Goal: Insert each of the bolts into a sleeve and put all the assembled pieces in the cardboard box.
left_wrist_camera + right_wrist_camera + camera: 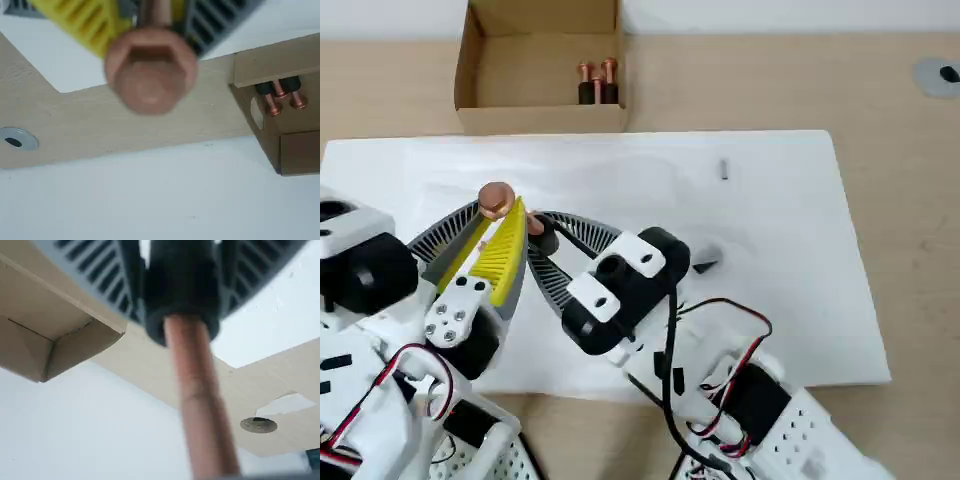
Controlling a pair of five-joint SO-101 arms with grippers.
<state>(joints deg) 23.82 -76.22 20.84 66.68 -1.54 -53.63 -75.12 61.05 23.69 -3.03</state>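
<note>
The left claw is clamping the copper-coloured metal bolt, and the right claw is pinching the short black sleeve, both above the white mat's left half. Insertion's looking underway; next it's calling for a push home, then the brown cardboard box at the bench's far edge.

You're getting the bolt blurring right at the left wrist lens, its head covering most of its shank. The picture edge is cutting the left gripper off there. In the right wrist view the sleeve is blurring too, and the bolt's shank is running out of frame. From above, the right gripper is hiding most of the sleeve. A dark speck on the white sheet is reading too small to name.
</note>
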